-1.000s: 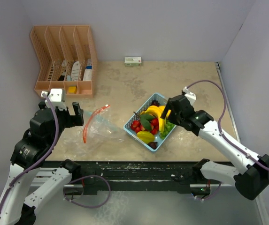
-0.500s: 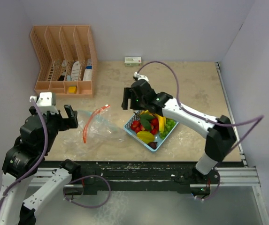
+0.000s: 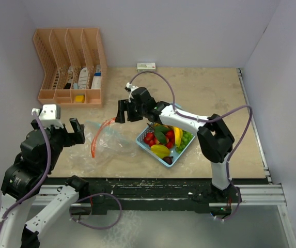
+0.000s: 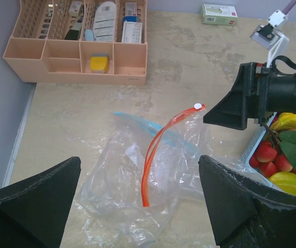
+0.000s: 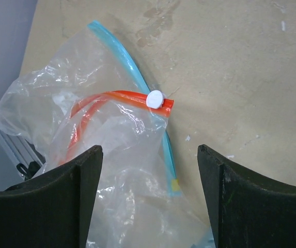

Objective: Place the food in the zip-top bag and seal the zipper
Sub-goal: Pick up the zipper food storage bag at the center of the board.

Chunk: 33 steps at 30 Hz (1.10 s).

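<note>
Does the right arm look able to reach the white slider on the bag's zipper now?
Probably yes. The right tool is open and faces the white slider, which shows between its fingers with nothing in the way. The zip-top bag lies uncovered.

Beige table (image 3: 209, 98) bears organizer (image 3: 70, 67), box (image 3: 146, 66), zip-top bag (image 3: 109, 143) and basket (image 3: 153, 151).

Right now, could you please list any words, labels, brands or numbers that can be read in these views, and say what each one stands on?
No text can be read in any view.
On the small green-and-white box at the table's far edge: there is print, but too blurred to read.
On the packets in the peach organizer: there are label marks, but too small to read.
On the zip-top bag: no print visible.
</note>
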Tool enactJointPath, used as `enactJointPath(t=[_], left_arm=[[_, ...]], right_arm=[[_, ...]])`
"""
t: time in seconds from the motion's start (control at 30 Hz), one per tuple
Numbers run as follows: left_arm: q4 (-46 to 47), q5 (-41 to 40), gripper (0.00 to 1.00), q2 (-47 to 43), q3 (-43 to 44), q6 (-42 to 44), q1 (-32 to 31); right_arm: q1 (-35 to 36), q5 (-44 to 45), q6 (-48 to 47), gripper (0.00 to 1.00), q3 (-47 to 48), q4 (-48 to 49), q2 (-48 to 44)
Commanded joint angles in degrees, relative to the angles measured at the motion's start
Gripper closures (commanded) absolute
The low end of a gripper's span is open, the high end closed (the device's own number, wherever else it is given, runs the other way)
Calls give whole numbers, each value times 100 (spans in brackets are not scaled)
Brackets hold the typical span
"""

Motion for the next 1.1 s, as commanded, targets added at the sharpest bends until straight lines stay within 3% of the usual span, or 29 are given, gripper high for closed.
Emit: enactJointPath(t=[0.0,0.2,0.3,0.4,0.53,1.07], left_arm=[[126,33,1,-52,-70,11,21],[111,37,1,-71,-79,17,21],[91,21,1,-71,-76,21,21],[93,15,1,-68,-76,21,21],[74,3,1,-66,-59,25,21],[337,-16,1,151,-103,75,21]], right_arm=[[12,-531,-208,24,147,655,168],[12,-503,-276,26,340,469,555],[9,-556,-286,37,265,694,659],[5,-764,-269,57,151,928,710],[4,-786,-249,100,-134,1208,411],[-23,-623,-1237,100,-1091,724,-1950]])
